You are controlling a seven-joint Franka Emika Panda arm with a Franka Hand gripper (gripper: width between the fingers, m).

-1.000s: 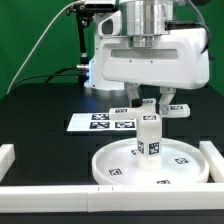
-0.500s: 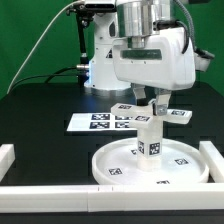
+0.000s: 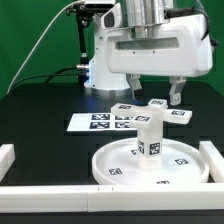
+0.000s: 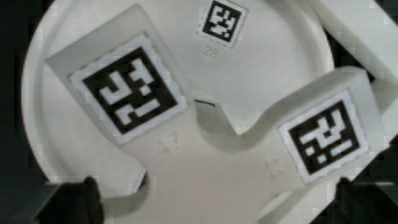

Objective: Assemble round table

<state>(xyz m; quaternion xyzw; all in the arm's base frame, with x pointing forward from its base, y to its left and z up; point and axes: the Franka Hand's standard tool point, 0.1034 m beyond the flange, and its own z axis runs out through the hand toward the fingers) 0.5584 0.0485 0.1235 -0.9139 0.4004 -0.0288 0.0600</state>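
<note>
Lifting clear since a second ago, the gripper (image 3: 155,95) now hangs above the parts with its fingers spread and nothing between them, where before they sat down around the top of the leg. From the exterior view, the round tabletop (image 3: 152,163) lies flat on the black table (image 3: 40,110), near the low white wall (image 3: 90,196) at the front. The short leg (image 3: 150,135) stands upright in the middle of that disc, and the small cross-shaped foot (image 3: 152,108) sits on the leg's upper end, level as far as I can tell. Behind them lies the marker board (image 3: 100,121), untouched. From the wrist view, the camera looks straight down on the foot (image 4: 214,110), its tagged arms filling the picture, with the disc's surface (image 4: 267,30) beyond it; dark fingertips (image 4: 80,200) show at the edge, apart from the foot. All three pieces appear stacked, so the build looks close to finished. Whether the foot is fully tightened on the leg cannot be told from these pictures.
</note>
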